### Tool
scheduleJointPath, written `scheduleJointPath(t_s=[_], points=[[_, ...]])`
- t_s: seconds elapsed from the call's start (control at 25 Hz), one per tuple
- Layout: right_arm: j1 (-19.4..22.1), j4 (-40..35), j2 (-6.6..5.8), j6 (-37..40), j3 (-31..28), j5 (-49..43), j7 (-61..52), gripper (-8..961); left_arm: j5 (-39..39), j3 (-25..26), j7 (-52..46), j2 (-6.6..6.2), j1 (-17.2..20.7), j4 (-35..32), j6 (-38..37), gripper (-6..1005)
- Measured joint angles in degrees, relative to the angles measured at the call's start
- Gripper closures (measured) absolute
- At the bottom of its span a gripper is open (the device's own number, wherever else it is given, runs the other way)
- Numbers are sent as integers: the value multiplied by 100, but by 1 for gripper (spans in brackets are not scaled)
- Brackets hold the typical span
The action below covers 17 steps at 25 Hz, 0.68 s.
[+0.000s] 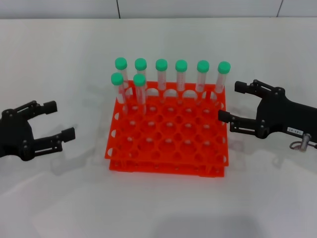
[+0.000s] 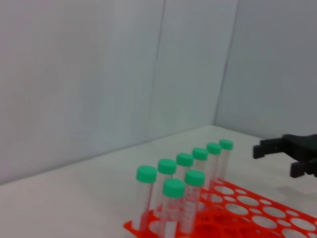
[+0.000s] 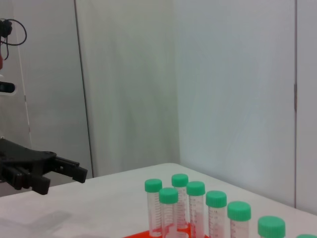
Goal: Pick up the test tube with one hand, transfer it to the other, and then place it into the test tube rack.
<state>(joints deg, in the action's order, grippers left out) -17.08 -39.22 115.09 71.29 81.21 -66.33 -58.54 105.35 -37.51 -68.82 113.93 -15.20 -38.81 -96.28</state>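
Note:
The orange test tube rack (image 1: 168, 144) stands mid-table. Several green-capped test tubes (image 1: 161, 74) stand upright along its far row, and two more (image 1: 117, 89) sit one row nearer at the left end. No tube is in either hand. My left gripper (image 1: 62, 119) hovers open to the left of the rack, apart from it. On the other side my right gripper (image 1: 229, 101), with a white label, is open close beside the rack's far right corner and the end tube (image 1: 223, 74). The left wrist view shows the tubes (image 2: 173, 191), the rack (image 2: 247, 213) and the right gripper (image 2: 280, 151) beyond.
White tabletop (image 1: 158, 203) surrounds the rack, with a pale wall behind. The right wrist view shows the tubes (image 3: 195, 198) near and the left gripper (image 3: 64, 171) farther off. A cable loop (image 1: 302, 141) hangs at the right wrist.

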Motion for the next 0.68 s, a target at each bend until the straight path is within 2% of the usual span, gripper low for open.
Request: scheduleJointPath(t_s=[0.24,0.44,0.68], points=[[-5,-50,-113,64,0,-144,-241,96,460,-4,-250,-134,-283,49,-235,120],[-41,-121,-208,188,0,-305,-466,96,495,-2,-318,-152,-353,22,-278,120],[-15,-152,-226,184,0,-322,-480,96,517,9,-385,-160,-405,10,-257,120]])
